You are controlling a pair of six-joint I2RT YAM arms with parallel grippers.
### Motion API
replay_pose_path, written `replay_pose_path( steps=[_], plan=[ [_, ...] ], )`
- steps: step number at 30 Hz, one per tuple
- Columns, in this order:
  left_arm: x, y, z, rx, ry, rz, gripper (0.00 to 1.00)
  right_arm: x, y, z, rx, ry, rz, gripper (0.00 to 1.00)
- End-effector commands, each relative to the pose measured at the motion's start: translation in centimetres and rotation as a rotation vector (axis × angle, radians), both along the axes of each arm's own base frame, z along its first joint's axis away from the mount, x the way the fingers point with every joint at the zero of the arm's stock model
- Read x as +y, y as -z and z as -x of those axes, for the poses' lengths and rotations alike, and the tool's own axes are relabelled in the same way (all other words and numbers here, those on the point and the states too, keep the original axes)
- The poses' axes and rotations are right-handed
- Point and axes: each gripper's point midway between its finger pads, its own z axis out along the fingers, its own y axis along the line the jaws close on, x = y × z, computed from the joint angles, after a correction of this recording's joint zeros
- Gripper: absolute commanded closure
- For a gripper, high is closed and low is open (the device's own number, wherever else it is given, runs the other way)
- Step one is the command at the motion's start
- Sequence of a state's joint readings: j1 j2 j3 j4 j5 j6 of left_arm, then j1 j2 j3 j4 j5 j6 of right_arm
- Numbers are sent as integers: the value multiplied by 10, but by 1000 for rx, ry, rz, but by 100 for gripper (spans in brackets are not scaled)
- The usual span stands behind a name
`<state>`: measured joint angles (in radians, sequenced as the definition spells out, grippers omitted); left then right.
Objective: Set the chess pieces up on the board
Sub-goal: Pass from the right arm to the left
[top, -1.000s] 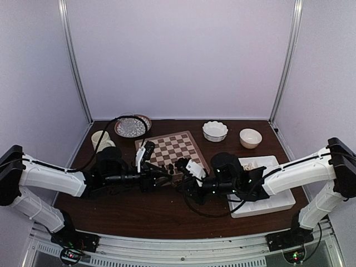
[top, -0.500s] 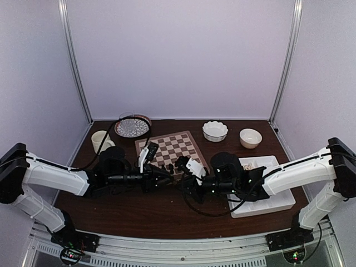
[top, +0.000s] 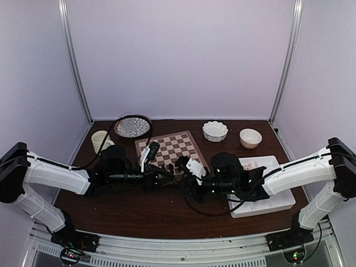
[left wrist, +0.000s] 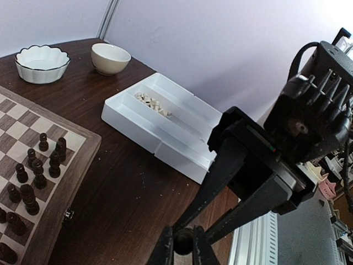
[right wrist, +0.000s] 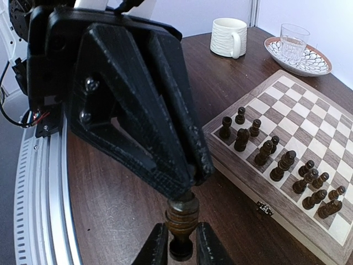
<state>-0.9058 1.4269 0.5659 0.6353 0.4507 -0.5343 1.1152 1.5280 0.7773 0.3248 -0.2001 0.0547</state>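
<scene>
Left hand (right wrist: 185, 190) is clenched on the top of a dark chess piece (right wrist: 182, 218); right hand (right wrist: 182, 248) grips its base. Both are just off the near edge of the board (right wrist: 298, 110), over bare table (right wrist: 121, 210). Other dark pieces (right wrist: 276, 160) crowd the board's near rows — the far squares stand free. White tray (left wrist: 165, 138) lies well apart.

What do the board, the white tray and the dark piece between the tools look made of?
Board: wood, visible grain, satin finish, small metal clasp on its edge. White tray: probably plastic, smooth matte white, moulded dividers. Dark piece: likely turned wood, stained brown with a slight sheen and lathe rings.
</scene>
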Motion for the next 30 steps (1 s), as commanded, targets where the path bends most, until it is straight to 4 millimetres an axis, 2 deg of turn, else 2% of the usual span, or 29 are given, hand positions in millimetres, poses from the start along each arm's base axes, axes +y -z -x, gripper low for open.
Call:
replay_pose_path(
  steps=[1,3,10,14,16,19,25,30],
  plan=[
    [-6,-17,3,-31,30,47,100,2,-18,0,-30,9,-48,76],
    [-4,-18,2,-36,19,47,100,2,-18,-1,-32,11,-48,73],
    [2,-23,0,-58,-8,44,100,2,-17,-1,-31,12,-44,72],
    [4,-24,0,-63,-19,48,100,0,-16,-2,-30,24,-47,55],
    [6,-28,1,-67,-26,62,100,-2,-20,-2,-31,34,-68,50],
    [11,-37,2,-77,-37,107,100,-5,-34,4,-25,20,-138,48],
    [20,-56,8,-109,-49,187,100,-23,-80,18,0,20,-367,44],
    [29,-71,15,-134,-49,240,100,-23,-100,23,103,19,-473,41]
  ],
)
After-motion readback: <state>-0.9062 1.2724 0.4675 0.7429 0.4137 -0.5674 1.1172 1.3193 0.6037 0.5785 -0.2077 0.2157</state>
